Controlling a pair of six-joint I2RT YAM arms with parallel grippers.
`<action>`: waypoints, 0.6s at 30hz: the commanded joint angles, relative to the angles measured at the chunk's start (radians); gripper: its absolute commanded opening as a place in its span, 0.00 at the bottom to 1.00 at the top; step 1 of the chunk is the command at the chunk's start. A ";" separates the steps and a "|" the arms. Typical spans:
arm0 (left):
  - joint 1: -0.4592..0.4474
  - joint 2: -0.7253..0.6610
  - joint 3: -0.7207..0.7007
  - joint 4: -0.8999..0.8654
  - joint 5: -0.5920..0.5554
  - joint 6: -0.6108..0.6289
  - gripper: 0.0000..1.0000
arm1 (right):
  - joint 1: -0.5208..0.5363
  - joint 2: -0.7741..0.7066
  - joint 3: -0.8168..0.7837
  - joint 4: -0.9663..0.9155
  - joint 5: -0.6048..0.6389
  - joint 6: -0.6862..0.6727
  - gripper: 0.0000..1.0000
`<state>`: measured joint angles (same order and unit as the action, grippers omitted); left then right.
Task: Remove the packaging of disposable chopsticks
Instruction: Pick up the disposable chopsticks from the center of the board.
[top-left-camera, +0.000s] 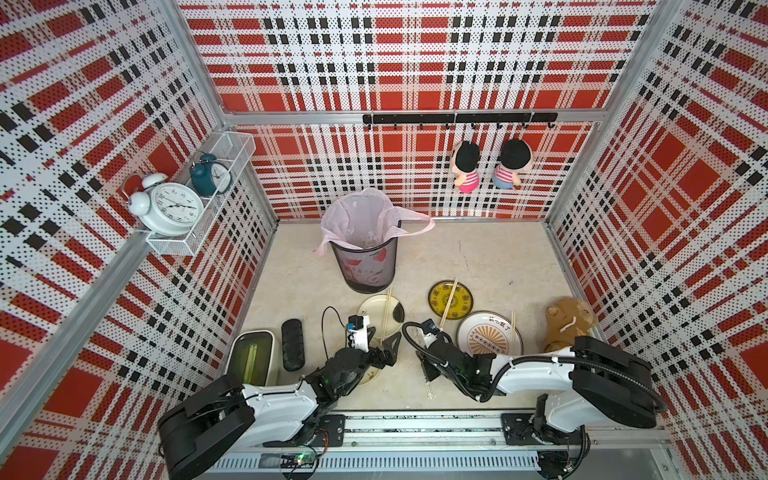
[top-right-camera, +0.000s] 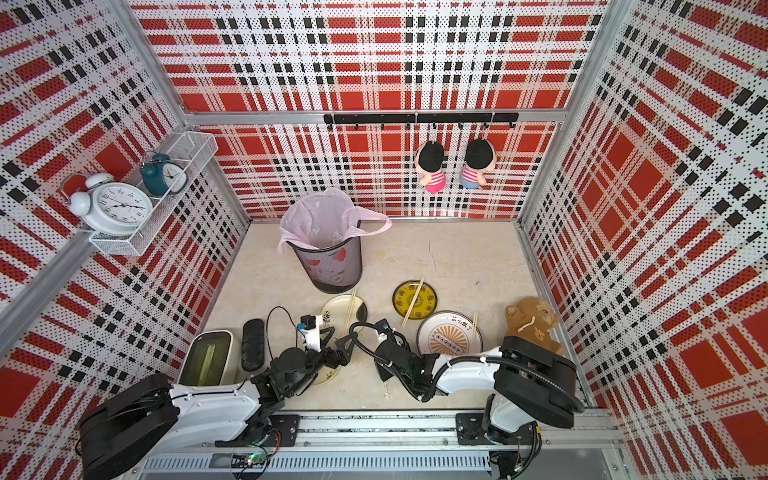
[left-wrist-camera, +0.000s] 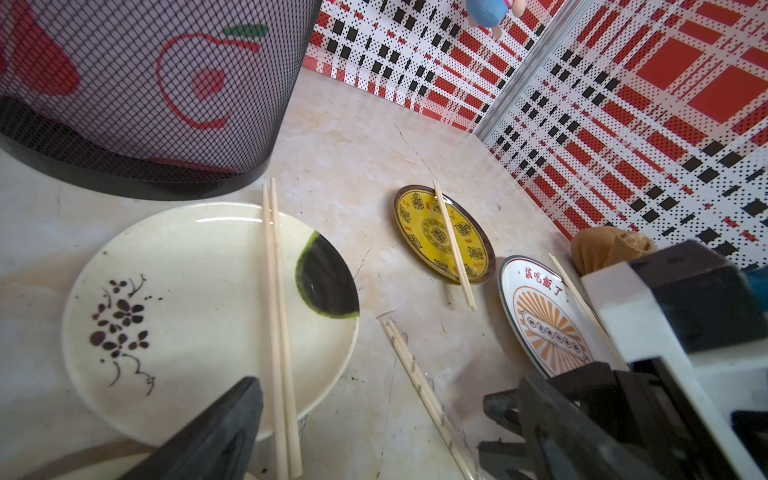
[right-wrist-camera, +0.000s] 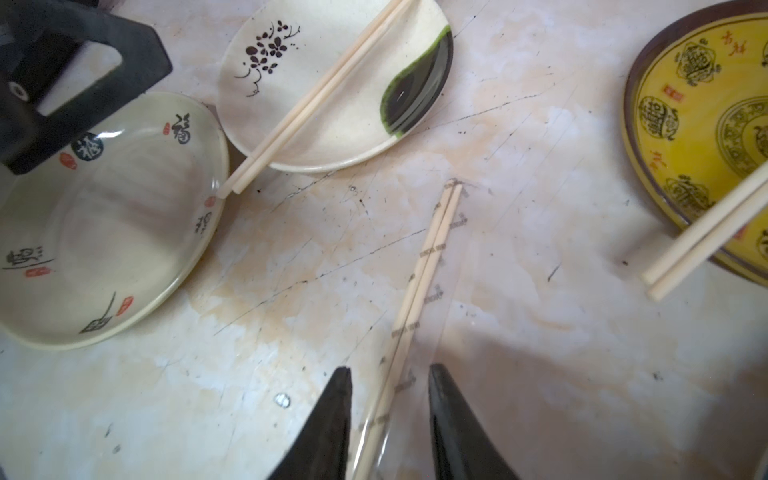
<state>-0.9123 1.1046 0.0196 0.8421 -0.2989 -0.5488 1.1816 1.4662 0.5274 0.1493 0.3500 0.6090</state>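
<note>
The right arm is reaching low over the table. Its right gripper is standing parted astride the packaging, not pinching it. The packaging is sleeving the disposable chopsticks, which run ahead from between the fingers. The left arm is hovering, with the left gripper spread wide over the flowered plate.

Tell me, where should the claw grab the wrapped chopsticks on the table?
Probably near the end closest to the right claw, from straight above, one finger on each long side. The wrapped chopsticks lie flat on the table, long and thin, so only their narrow width fits the claw.
</note>
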 joint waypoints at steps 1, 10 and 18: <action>-0.012 0.000 0.018 0.019 -0.005 0.013 0.98 | 0.041 -0.017 0.027 -0.178 0.053 0.116 0.39; -0.019 0.013 0.019 0.030 -0.008 0.011 0.99 | 0.109 0.074 0.068 -0.265 0.015 0.230 0.46; -0.022 0.016 0.020 0.032 -0.008 0.010 0.99 | 0.121 0.166 0.126 -0.416 0.008 0.304 0.31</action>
<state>-0.9276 1.1133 0.0196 0.8494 -0.3008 -0.5488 1.2942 1.5803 0.6605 -0.1204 0.3874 0.8452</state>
